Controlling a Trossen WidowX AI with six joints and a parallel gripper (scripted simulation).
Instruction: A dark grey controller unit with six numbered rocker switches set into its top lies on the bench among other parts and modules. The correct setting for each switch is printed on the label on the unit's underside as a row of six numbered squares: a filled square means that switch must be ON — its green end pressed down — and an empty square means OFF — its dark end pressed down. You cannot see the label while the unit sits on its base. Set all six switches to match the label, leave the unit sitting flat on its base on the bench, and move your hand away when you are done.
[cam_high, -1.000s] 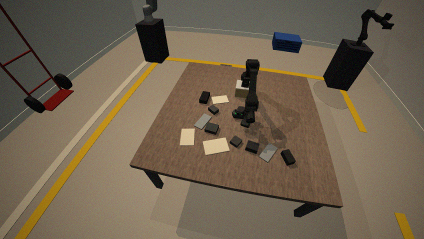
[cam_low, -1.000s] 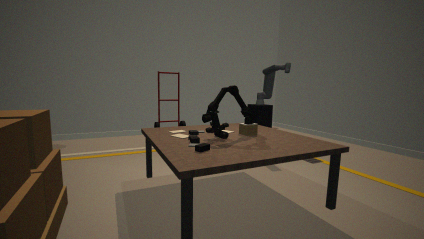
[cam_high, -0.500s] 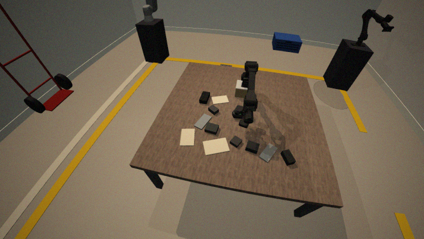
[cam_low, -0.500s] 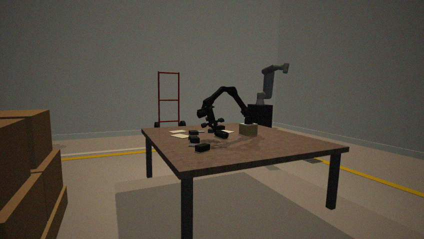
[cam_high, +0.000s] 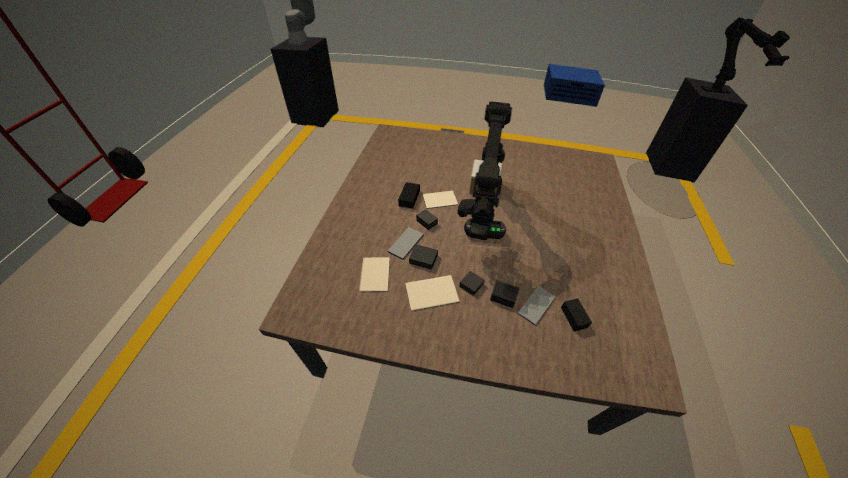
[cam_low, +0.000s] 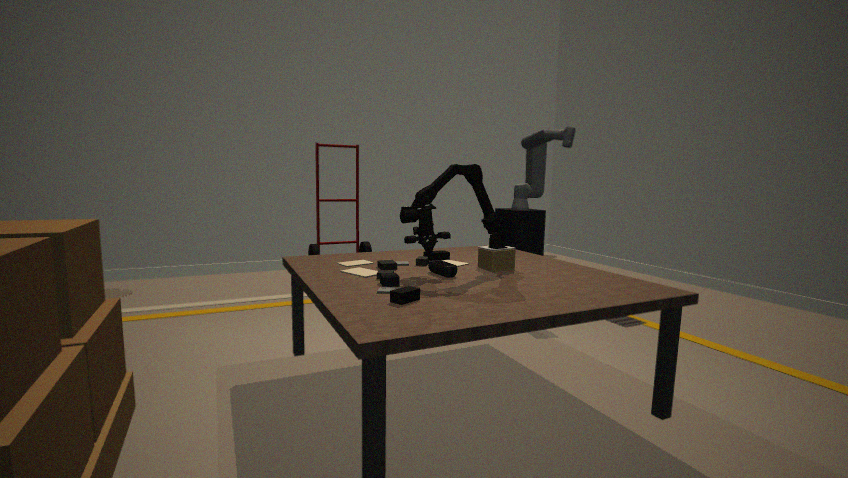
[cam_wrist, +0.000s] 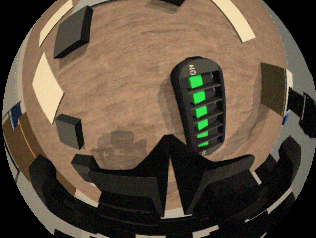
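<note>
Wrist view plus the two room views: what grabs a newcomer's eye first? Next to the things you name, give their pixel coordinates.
The bright green switch faces on the dark controller unit (cam_high: 490, 233) (cam_low: 442, 268) (cam_wrist: 221, 115), right of centre in the wrist view. Next, the black arm (cam_high: 492, 142) (cam_low: 469, 172) arching over the brown table (cam_high: 534, 368) (cam_low: 534, 308). Then the red hand truck (cam_high: 118, 198) (cam_low: 337, 200), standing off the table.

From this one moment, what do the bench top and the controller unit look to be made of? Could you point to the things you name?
Bench top (cam_high: 534, 368) (cam_low: 534, 296): probably wood or a wood-look laminate, matt; brown with streaky grain.
Controller unit (cam_wrist: 186, 115): likely moulded plastic, satin; rounded dark shell with faint sheen, though coated metal can't be excluded. Its green switch ends look like plain coloured plastic.
</note>
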